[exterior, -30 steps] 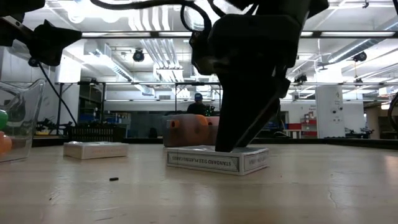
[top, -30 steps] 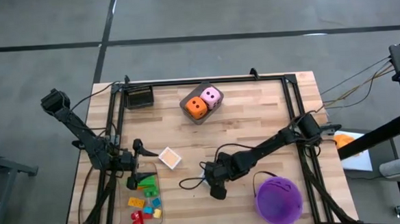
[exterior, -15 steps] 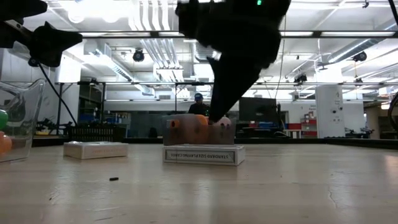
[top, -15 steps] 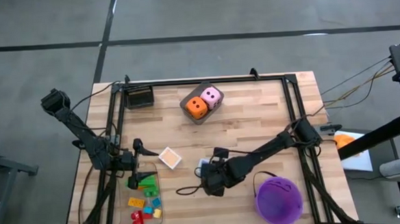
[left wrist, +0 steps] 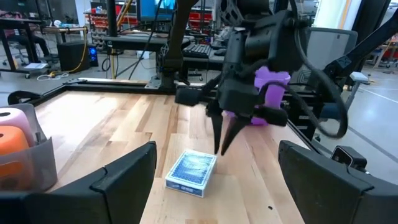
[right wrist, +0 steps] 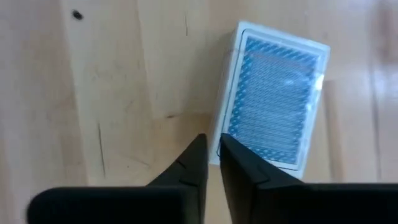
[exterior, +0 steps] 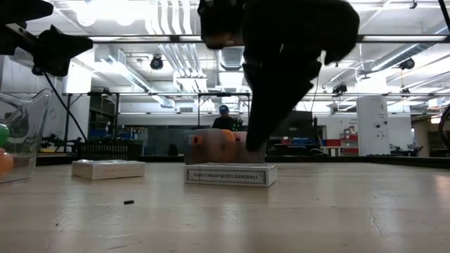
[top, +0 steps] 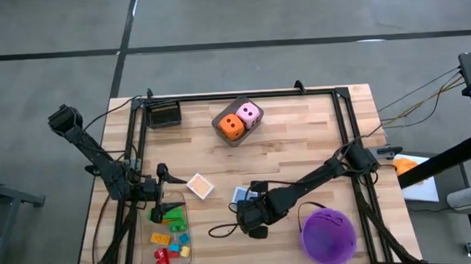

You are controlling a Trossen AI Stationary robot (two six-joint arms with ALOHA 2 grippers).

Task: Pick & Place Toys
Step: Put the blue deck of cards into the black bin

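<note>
Card deck, blue-backed, flat on table, just off clear tray of bricks | right gripper has slid back off it over the last second, fingers nearly shut, holding nothing | left gripper open by tray | regrasp likely needed

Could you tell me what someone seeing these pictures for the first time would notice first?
Probably the right tool, fingers nearly shut, poised at the edge of a blue-backed card deck lying flat near the middle of the table. Next, the purple bucket at the front right corner, and the orange die and pink die sharing a small bin at the back. The left tool waits by the clear tray of coloured bricks.
</note>
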